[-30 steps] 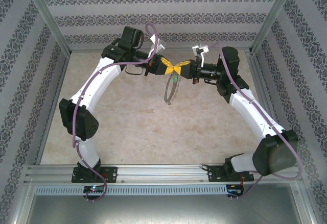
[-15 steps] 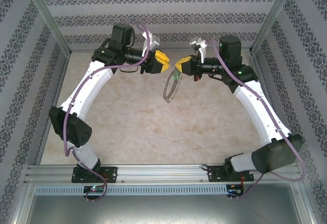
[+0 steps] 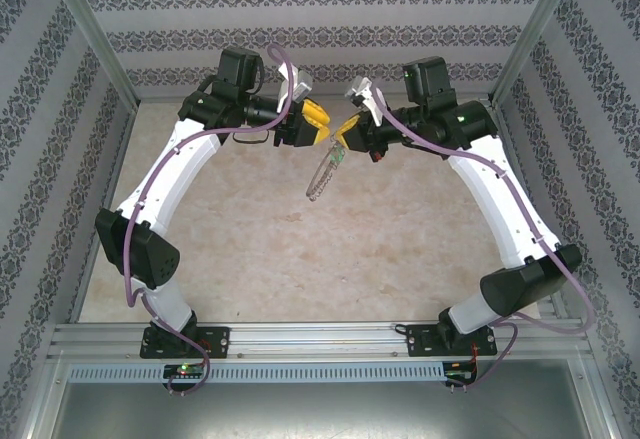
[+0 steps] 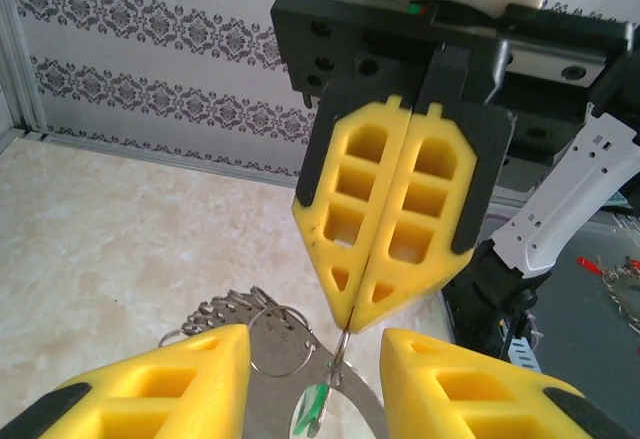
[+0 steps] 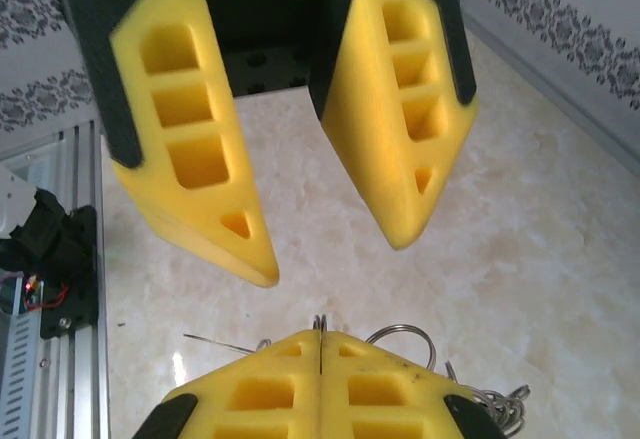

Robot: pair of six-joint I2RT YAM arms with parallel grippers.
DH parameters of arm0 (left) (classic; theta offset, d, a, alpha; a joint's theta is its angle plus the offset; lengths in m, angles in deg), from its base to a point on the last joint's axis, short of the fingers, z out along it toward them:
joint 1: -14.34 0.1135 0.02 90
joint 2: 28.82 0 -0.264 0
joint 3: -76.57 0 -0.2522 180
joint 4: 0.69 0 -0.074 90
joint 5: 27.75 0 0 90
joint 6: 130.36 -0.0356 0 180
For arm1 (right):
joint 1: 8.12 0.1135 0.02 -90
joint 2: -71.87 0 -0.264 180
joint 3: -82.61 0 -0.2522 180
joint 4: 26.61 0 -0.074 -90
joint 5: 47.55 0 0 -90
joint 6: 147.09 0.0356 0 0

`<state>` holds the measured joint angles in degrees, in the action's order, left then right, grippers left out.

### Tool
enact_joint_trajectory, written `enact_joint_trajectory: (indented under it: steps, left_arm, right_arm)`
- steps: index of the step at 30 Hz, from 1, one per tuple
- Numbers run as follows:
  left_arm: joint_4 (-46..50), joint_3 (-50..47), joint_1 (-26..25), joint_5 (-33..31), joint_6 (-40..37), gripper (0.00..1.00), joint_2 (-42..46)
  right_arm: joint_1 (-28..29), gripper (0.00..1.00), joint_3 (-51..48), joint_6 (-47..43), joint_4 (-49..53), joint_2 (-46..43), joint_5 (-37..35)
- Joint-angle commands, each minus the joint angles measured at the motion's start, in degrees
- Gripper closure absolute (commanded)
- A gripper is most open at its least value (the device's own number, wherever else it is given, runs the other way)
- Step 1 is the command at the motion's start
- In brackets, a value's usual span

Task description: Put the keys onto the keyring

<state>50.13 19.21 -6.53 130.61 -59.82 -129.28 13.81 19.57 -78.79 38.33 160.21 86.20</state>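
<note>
Step in hand, by my reading: a mid-air handover or threading, high over the far part of the table [image 3: 250,249].
- The left gripper [image 3: 318,124] is facing the right gripper [image 3: 345,135] tip to tip, very near but not touching.
- The keyring [image 3: 322,177] is dangling below and between them, clear of the table.
- The key [image 4: 312,411], with its green head, is hanging right at the top of the ring, just under the right gripper's tips.
- I cannot tell whether the key is already threaded on the loop or only hanging against it.

Next move, as I judge it: if the key is on, the ring needs lowering to the table. If not, the left fingers need a fine pinch on the green head while the right arm is keeping the loop steady. The ring is floppy and the key tiny, so any swing would be spoiling the alignment.

Jaws, left to right:
- Left: standing partly apart and holding nothing. In the left wrist view its two yellow pads are flanking the ring and the key without touching either.
- Right: pressed together, pads meeting along their seam. They are pinching the thin wire at the top of the ring, so the whole loop is hanging from that one grip. In the right wrist view, loops of the ring are peeking out past the closed tips.
</note>
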Motion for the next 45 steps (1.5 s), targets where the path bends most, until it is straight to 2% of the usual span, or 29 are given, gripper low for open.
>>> enact_joint_trajectory:
  steps: [1, 8, 11, 29, 45]
  left_arm:
    - [0.6, -0.8, 0.5, 1.2, -0.9, 0.61, 0.6]
    - [-11.1, -9.5, 0.4, -0.7, 7.4, 0.61, 4.1]
    - [-13.4, -11.7, 0.3, -0.9, 8.7, 0.60, 5.2]
    - [-1.4, -4.5, -0.6, 3.8, 0.2, 0.61, -0.3]
    - [-0.1, -3.3, -1.5, 5.5, -0.9, 0.62, -2.6]
  right_arm:
    - [0.7, 1.00, 2.2, -2.0, 2.0, 0.7, -2.0]
    - [1.2, 1.00, 1.7, -1.1, 1.1, 1.6, -2.6]
    - [1.4, 1.00, 1.6, -1.0, 1.3, 1.8, -2.8]
    - [1.4, 1.00, 3.0, -1.2, 1.1, 2.9, -2.2]
    - [1.3, 1.00, 3.1, -0.9, 0.2, 2.6, -1.6]
